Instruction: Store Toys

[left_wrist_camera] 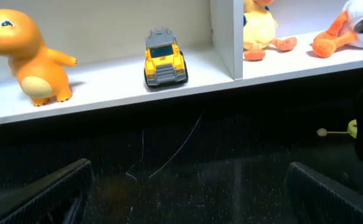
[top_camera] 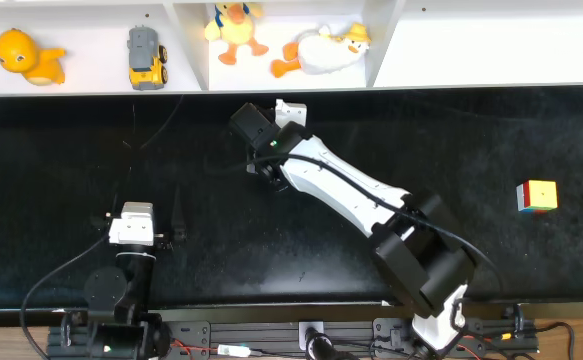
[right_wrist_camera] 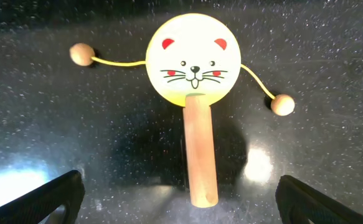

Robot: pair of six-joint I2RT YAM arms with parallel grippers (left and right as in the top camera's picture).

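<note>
As the rattle drum (right_wrist_camera: 193, 68) looks light and stiff, the right gripper (right_wrist_camera: 181, 196), fingers spread, should pinch its wooden handle (right_wrist_camera: 200, 155)

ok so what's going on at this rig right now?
The right gripper hovers open over a cat-face rattle drum lying on the black table, not yet grasped. The left gripper is open too, facing the shelf, which holds an orange figure, a yellow truck, a plush duck and a white plush bird. A colour cube sits on the table's right side.
</note>
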